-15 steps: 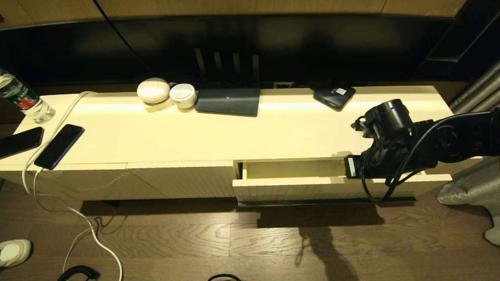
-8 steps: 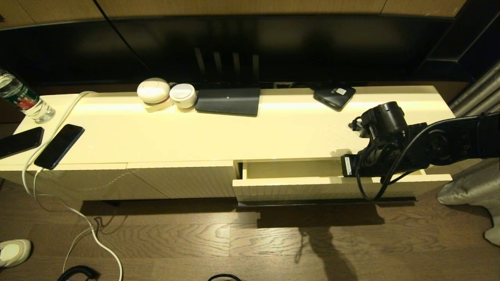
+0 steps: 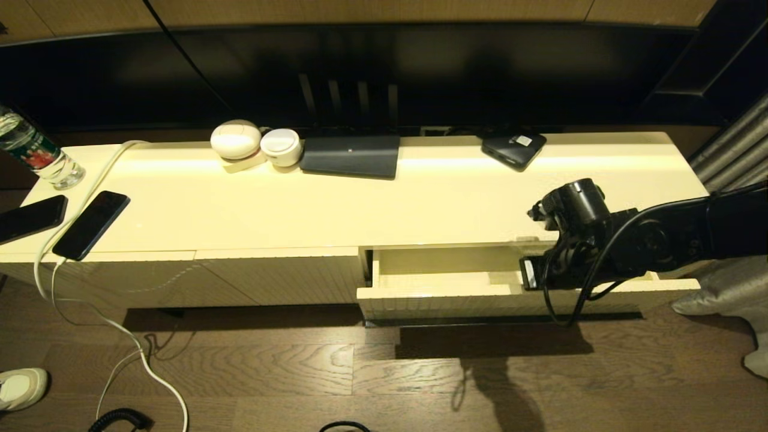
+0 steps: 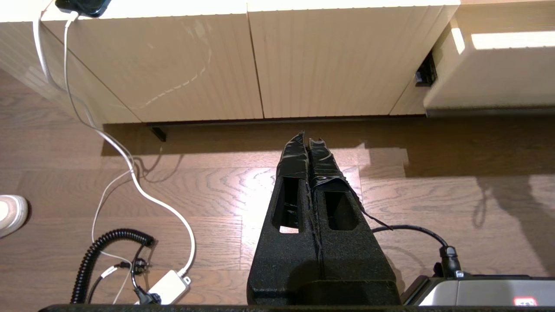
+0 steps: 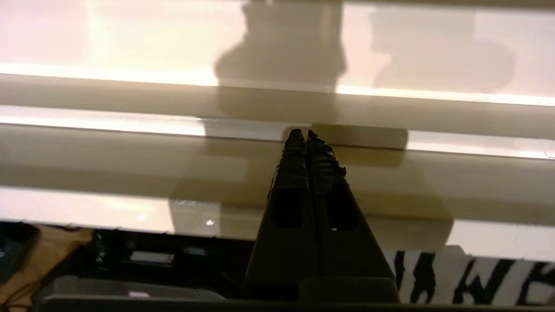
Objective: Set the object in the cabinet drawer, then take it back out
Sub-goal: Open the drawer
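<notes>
The cabinet drawer [image 3: 432, 292] stands pulled partly out at the right of the cream cabinet, and its glossy inside shows nothing in it. My right arm [image 3: 606, 240] reaches in from the right, its wrist over the drawer's right half. My right gripper [image 5: 303, 132] is shut with nothing between its fingers, its tips at the drawer's cream surfaces; I cannot tell whether they touch. My left gripper [image 4: 307, 138] hangs shut and idle over the wooden floor in front of the cabinet, left of the drawer [image 4: 490, 82]. The clear label-free bottle is out of view.
A bottle with a green-and-red label [image 3: 33, 153] stands at the top's far left, beside two phones [image 3: 90, 225] and a white cable [image 3: 90, 180]. Along the back are two white round items [image 3: 235, 139], a dark flat box [image 3: 351, 156] and a dark device [image 3: 513, 149]. Cables lie on the floor [image 4: 130, 173].
The drawer has slid further out toward me, showing more of its inside. My right arm has come down and toward me with it.
</notes>
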Tool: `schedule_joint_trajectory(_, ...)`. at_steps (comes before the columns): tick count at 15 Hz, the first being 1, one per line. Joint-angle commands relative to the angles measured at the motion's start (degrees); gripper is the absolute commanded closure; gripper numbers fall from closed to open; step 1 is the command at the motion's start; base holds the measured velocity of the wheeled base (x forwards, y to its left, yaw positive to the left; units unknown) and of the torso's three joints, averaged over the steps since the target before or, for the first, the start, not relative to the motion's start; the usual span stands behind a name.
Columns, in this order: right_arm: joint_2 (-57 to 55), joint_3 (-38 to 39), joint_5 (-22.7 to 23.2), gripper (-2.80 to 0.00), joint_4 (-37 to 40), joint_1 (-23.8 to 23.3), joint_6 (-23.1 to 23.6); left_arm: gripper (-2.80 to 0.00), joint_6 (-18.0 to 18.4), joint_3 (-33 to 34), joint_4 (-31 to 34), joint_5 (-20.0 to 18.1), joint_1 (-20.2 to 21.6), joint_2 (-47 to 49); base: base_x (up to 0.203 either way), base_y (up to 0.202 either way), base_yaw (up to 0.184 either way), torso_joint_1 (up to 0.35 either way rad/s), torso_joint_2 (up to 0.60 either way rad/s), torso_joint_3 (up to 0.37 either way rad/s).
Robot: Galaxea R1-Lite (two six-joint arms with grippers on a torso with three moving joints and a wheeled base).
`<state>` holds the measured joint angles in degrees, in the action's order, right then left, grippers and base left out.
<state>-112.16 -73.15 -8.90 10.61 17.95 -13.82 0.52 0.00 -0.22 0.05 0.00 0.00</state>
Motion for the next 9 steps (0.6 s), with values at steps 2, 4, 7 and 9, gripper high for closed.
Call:
schedule_joint_trajectory(2,-0.2,0.7,-0.2,0.00,0.6,0.4,0.0,0.00,0.0,0.2,0.0,0.0,0.0,0.0,0.000,0.000,0.000,0.000,0.00,0.000)
schedule_joint_trajectory(4,0.2,0.8,-0.2,0.00,2.1,0.4,0.0,0.00,0.0,0.1,0.0,0.0,0.0,0.0,0.000,0.000,0.000,0.000,0.00,0.000)
schedule_joint_trajectory(7,1.3,1.6,-0.2,0.00,7.3,0.9,-0.4,0.00,0.0,0.1,0.0,0.0,0.0,0.0,0.000,0.000,0.000,0.000,0.00,0.000)
schedule_joint_trajectory(9,1.4,3.4,-0.2,0.00,8.8,1.2,-0.5,0.00,0.0,0.1,0.0,0.0,0.0,0.0,0.000,0.000,0.000,0.000,0.00,0.000)
